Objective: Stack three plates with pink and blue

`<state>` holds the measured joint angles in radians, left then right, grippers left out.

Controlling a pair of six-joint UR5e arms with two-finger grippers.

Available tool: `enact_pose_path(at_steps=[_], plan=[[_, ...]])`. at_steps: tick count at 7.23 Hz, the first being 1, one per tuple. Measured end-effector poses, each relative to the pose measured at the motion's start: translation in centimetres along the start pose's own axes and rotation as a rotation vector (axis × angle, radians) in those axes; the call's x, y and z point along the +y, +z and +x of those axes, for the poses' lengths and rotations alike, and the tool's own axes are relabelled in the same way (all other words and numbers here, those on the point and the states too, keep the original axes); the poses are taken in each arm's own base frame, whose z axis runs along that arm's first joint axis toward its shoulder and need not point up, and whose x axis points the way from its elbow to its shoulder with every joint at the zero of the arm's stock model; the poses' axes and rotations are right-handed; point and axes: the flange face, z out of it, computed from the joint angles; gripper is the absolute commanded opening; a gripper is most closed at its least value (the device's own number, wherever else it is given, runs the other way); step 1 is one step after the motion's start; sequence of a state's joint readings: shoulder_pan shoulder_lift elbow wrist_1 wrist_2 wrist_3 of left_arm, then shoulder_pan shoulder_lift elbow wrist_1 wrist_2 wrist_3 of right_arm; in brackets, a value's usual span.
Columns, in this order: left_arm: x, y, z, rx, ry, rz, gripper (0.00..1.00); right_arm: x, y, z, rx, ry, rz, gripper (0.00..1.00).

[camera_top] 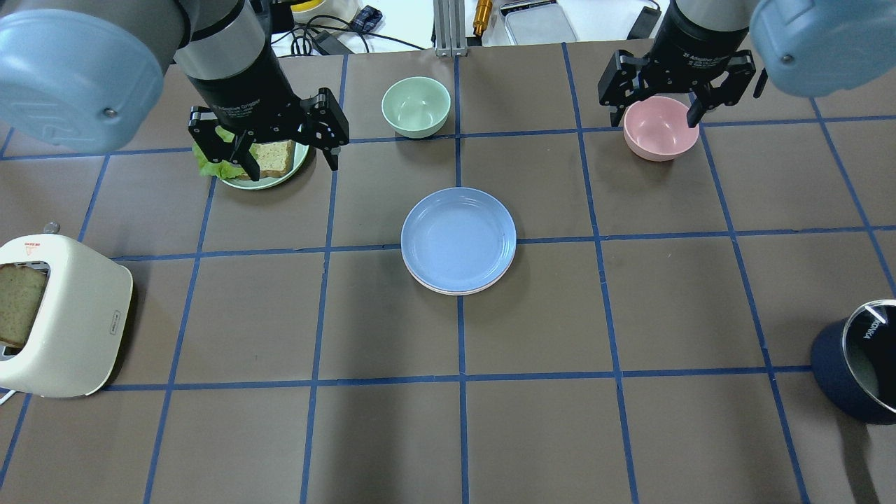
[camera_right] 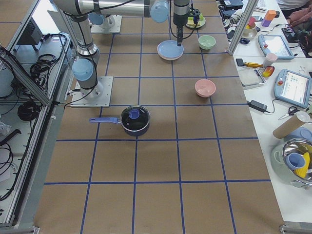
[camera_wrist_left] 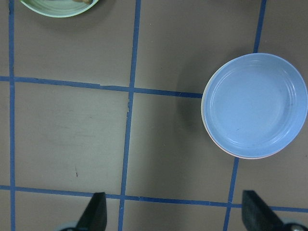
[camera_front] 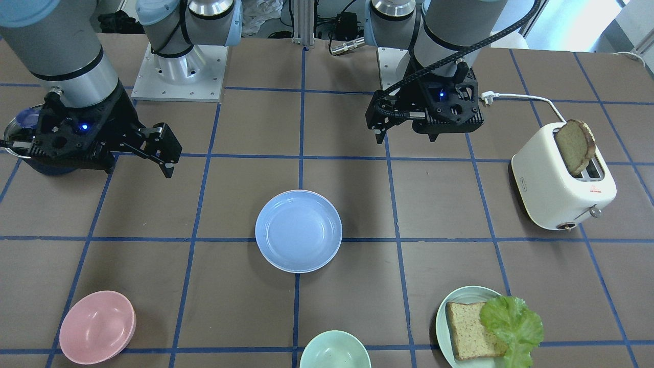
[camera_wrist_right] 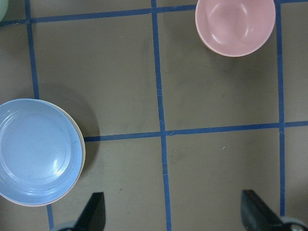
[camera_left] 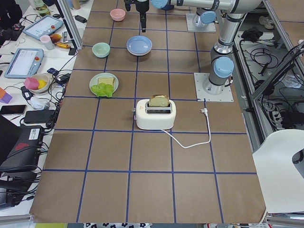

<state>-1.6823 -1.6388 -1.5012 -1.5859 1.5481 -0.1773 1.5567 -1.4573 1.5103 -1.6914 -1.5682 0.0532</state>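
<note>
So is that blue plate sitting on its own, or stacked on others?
Stacked: the blue plate lies on others, whose pale rims peek out beneath its edge.

Bare bench (camera_top: 602,315) surrounds the plate stack (camera_top: 458,238) on all sides, with green bowl (camera_top: 416,106), pink bowl (camera_top: 661,127), toaster (camera_top: 63,329) and pot (camera_top: 850,364) well apart.

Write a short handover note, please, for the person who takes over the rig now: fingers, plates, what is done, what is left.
Left gripper: fingers open, empty, raised off the table.
Right gripper: fingers open, empty, raised.
Blue plate tops a stack at the table's middle; the pink plate shows only as a rim beneath.
Done: stacking looks finished.
Left: check that the white plate is at the bottom; I cannot see it clearly.
</note>
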Motion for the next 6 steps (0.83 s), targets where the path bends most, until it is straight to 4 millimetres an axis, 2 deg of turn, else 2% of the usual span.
enact_pose_path(at_steps=[6], plan=[[-0.15, -0.09, -0.30, 0.001, 0.031, 0.003, 1.00, -0.18, -0.33, 0.49, -0.001, 0.011, 0.014, 1.00]])
